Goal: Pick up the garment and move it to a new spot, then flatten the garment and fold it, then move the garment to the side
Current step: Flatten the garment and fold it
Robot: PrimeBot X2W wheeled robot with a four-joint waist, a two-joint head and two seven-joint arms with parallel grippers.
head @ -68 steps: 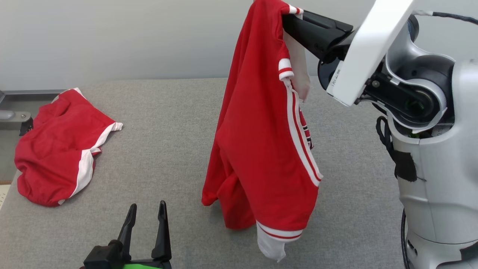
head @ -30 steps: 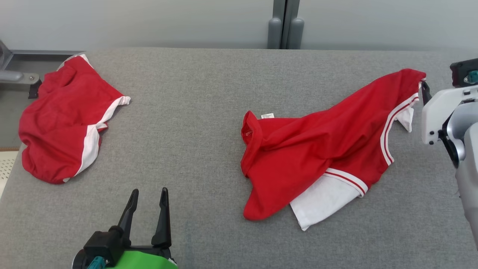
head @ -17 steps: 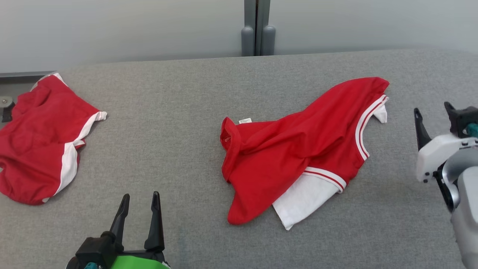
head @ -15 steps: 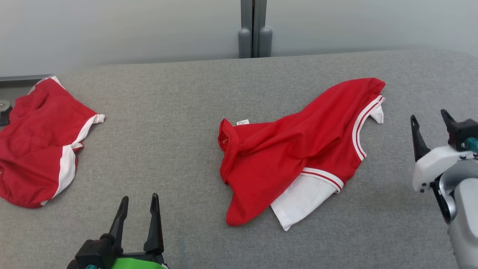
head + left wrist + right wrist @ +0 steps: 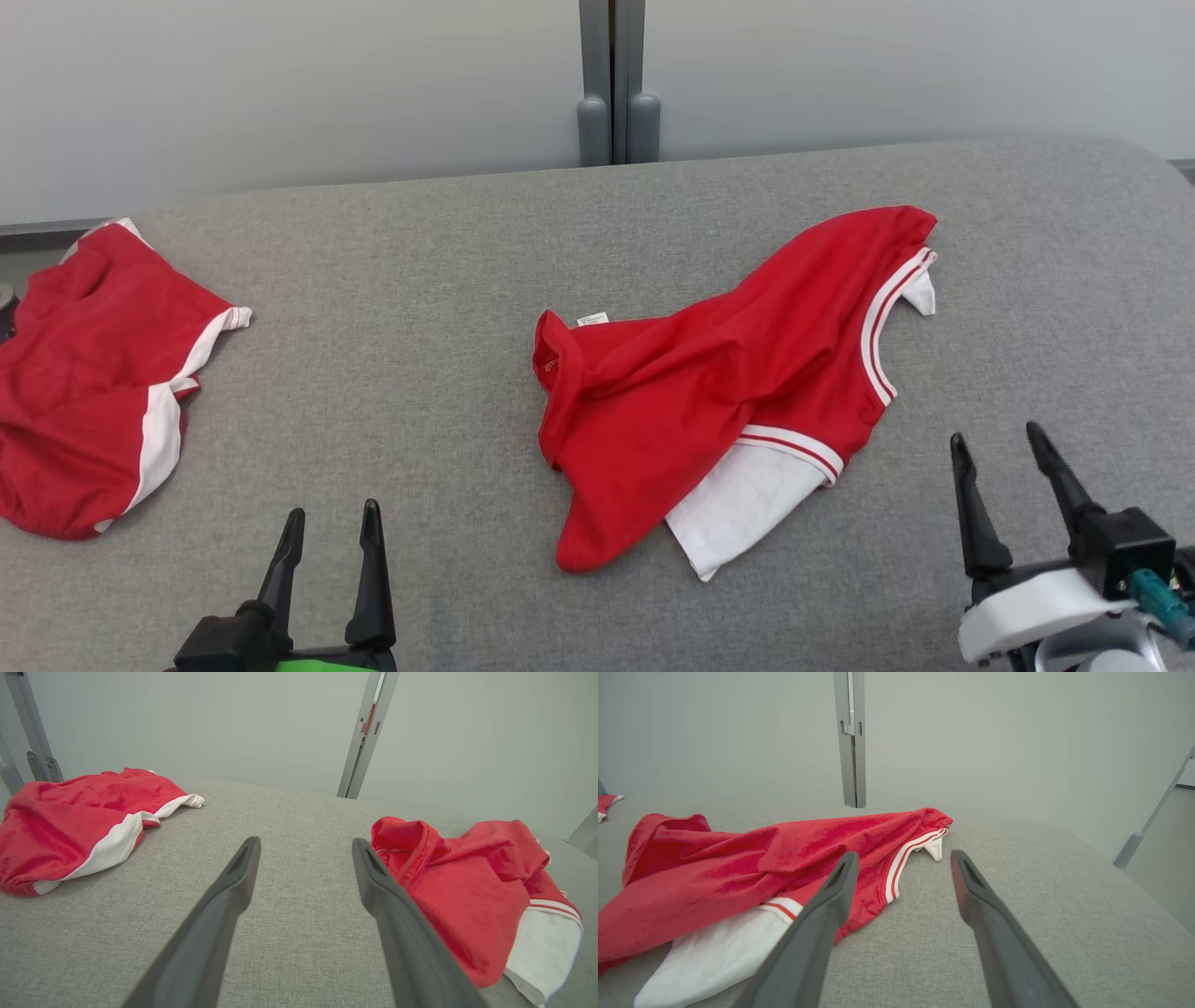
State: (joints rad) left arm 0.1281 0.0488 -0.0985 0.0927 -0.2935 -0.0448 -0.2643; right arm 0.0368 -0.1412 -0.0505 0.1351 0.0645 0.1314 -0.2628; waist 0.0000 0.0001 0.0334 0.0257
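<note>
A red garment point(image 5: 719, 392) with white sleeves and striped trim lies crumpled on the grey table point(image 5: 448, 373), right of centre; it also shows as the garment point(image 5: 472, 891) at the right of the left wrist view and the garment point(image 5: 738, 872) at the left of the right wrist view. My left gripper point(image 5: 331, 518) stands open at the near edge, well left of the garment, nothing between its fingers. My right gripper point(image 5: 994, 443) stands open at the lower right, just right of the garment's hem and apart from it.
A second red piece of clothing point(image 5: 89, 373) with white trim lies bunched at the table's left end, also clothing point(image 5: 84, 816) in the left wrist view. A grey post point(image 5: 611, 84) rises behind the far edge. Bare cloth lies between the two red pieces.
My right gripper let go of the garment, which went from hanging to lying on the table. The right arm drew back toward the near right. The head camera shifted.
</note>
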